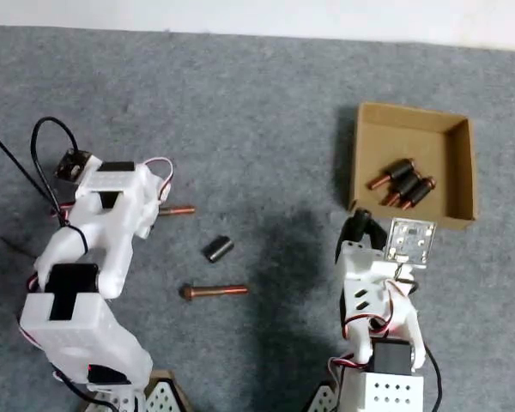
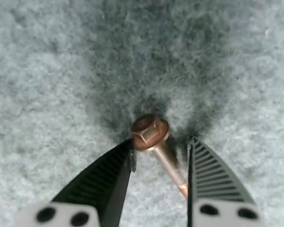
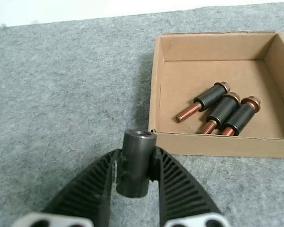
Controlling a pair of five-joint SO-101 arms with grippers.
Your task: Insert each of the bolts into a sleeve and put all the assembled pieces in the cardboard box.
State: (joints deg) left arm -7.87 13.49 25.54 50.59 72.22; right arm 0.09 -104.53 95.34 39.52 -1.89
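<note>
My left gripper [image 2: 161, 149] is open low over the grey mat, its fingers on either side of a copper bolt [image 2: 151, 133] whose shaft runs back towards one finger. From above, that bolt [image 1: 178, 209] sticks out of the left gripper [image 1: 159, 210]. A second bolt [image 1: 215, 292] and a loose black sleeve [image 1: 218, 249] lie on the mat between the arms. My right gripper [image 3: 136, 156] is shut on another black sleeve [image 3: 135, 175], held upright just in front of the cardboard box [image 3: 217, 144]. Three assembled pieces [image 3: 222, 111] lie inside the box [image 1: 459, 219].
The grey mat [image 1: 257, 112] stretches open behind the arms and to the left of the box. The right arm [image 1: 378, 292] stands close to the box's near wall. A black cable [image 1: 43, 137] loops beside the left arm.
</note>
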